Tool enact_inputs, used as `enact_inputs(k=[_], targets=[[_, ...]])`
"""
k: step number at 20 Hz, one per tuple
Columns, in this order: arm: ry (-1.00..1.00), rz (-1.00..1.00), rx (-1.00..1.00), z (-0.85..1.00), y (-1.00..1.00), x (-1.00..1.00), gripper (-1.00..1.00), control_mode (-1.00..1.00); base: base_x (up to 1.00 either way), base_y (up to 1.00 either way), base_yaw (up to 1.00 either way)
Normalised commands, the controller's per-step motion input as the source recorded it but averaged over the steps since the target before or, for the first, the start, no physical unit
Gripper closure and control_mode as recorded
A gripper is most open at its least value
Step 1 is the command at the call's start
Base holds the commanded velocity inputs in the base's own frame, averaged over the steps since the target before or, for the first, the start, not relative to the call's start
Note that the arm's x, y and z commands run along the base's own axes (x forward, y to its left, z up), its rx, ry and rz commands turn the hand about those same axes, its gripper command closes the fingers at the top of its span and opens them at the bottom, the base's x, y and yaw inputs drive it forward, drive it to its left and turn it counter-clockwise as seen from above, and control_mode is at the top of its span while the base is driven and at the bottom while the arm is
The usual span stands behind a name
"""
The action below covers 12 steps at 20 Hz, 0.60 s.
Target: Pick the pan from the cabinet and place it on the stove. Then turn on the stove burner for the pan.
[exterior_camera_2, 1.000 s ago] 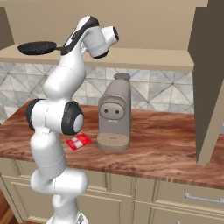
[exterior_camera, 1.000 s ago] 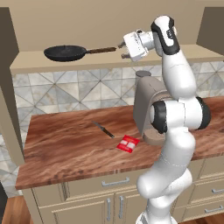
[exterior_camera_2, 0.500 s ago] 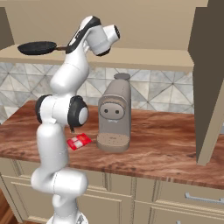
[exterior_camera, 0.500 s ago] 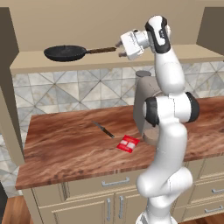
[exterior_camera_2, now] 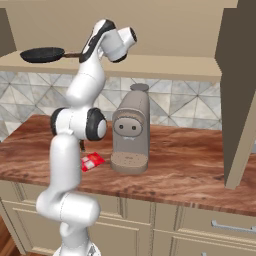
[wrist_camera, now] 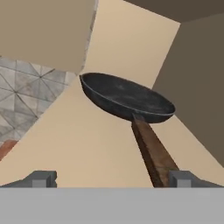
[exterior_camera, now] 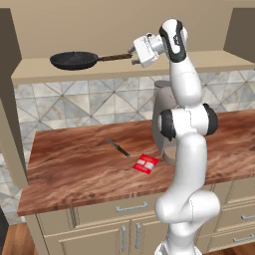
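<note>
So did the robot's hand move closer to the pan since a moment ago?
Yes, slightly. The open gripper sits at the end of the pan's handle above the shelf, a little closer than before.

Matt black pan (wrist_camera: 127, 98) with worn greyish metal, brown wood-look handle (wrist_camera: 153, 153), glossy wood-grain counter (exterior_camera: 79, 164) below it

pan (exterior_camera: 73, 60): black, brown handle | packet (exterior_camera: 146, 164): red-white | counter (exterior_camera: 74, 169): reddish wood grain
</note>
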Motion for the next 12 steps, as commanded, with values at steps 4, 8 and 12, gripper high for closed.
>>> enact_inputs(k=[4, 8, 12], targets=[[0.0, -0.07, -0.05, -0.1, 0.22, 0.31, -1.0, -1.0, 0.0, 0.0, 0.0], [0.0, -0.09, -0.05, -0.07, 0.1, 0.27, -1.0, -1.0, 0.0, 0.0, 0.0], [0.0, -0.11, -0.07, -0.16, 0.04, 0.27, -1.0, -1.0, 0.0, 0.0, 0.0]])
